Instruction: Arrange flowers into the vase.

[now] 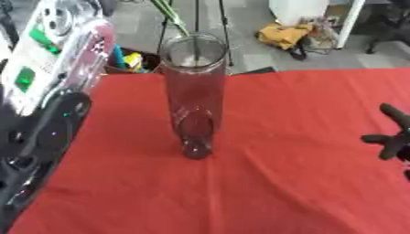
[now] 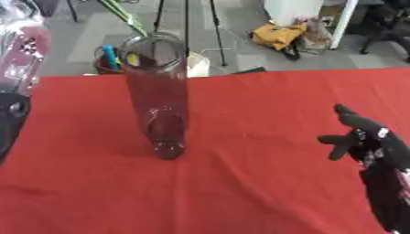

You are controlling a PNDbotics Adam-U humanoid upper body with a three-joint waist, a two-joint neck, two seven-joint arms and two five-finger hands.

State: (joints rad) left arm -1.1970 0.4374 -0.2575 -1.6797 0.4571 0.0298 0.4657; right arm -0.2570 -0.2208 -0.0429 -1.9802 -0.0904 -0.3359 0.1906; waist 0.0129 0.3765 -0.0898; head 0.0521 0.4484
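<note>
Right eye view shows the right hand (image 2: 374, 142) open and empty at right, vase (image 2: 158, 96) centre-left with a green stem above its rim: fetching another stem likely comes next.

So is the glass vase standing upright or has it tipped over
Upright. The vase stands on its base on the red tablecloth, open mouth up. A green stem shows above its rim; whether it sits inside, cannot tell.

Vase (image 1: 193, 93) upright on the tablecloth (image 1: 280, 183), left of centre; right hand (image 2: 372, 141) well apart, rightward.
</note>
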